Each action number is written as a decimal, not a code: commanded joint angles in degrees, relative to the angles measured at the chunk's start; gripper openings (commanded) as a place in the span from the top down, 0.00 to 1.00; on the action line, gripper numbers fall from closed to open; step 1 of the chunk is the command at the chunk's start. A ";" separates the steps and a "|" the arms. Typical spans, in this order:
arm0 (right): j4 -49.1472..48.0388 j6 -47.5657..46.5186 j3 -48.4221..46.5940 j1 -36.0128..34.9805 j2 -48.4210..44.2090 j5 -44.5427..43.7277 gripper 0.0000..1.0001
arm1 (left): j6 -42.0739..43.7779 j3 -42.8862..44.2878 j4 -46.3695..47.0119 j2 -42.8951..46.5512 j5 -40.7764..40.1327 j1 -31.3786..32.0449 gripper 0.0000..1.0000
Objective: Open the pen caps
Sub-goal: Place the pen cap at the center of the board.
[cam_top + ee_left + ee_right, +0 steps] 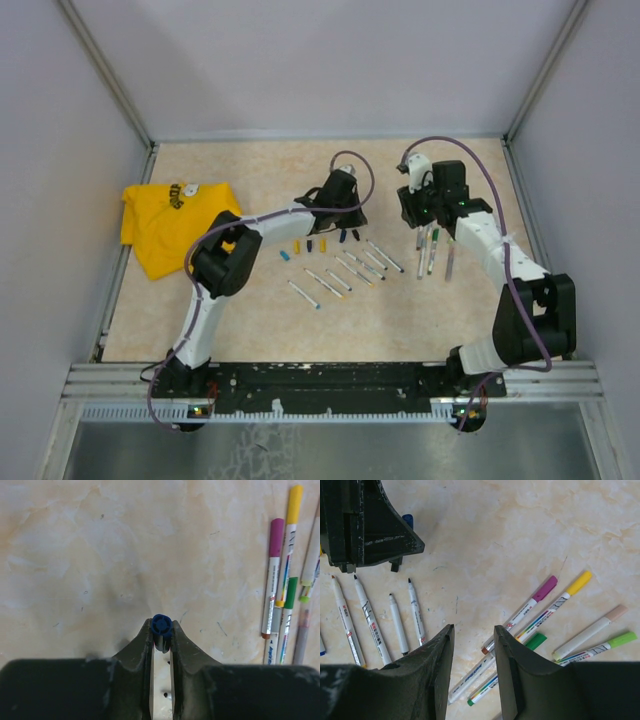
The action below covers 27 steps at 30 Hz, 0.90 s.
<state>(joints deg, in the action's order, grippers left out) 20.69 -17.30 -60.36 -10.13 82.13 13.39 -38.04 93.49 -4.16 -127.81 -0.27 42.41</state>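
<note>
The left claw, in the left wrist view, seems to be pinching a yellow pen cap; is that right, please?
Not quite: the colour is wrong. The left wrist view shows the left claw pinching a blue pen cap, not a yellow one.

On the table (250,330), a cloth (170,225) lies far left of the row of uncapped pens (352,270). Loose caps (297,245) sit just behind that row and capped pens (432,250) to its right. Behind the row, the left hand (162,630) has a cap (162,624) between its fingers.
</note>
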 commanded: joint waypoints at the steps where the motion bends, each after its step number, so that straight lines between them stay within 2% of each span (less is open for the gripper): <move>1: -2.92 0.66 0.24 0.70 -2.85 0.50 0.62 | 2.76 2.72 -4.03 -1.82 -2.21 0.54 0.82; 8: -3.02 0.67 0.42 0.80 -2.89 0.78 0.62 | 4.20 3.02 -5.81 -1.50 -4.75 1.18 0.73; 10: -3.09 0.63 0.41 0.83 -2.94 0.91 0.62 | 3.97 2.57 -5.77 -1.35 -4.71 1.16 0.67; 20: -3.06 0.62 0.49 1.14 -3.11 1.59 0.62 | 5.12 3.16 -5.13 0.10 -5.05 1.26 0.65; 27: -3.29 0.29 1.16 1.47 -4.18 3.73 0.62 | 9.80 -0.51 0.18 8.85 -4.71 1.24 0.64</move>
<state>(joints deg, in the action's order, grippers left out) 20.10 -17.30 -59.57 -9.37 81.36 15.09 -32.16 94.78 -8.69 -127.55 -4.62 43.38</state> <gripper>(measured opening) 0.380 0.358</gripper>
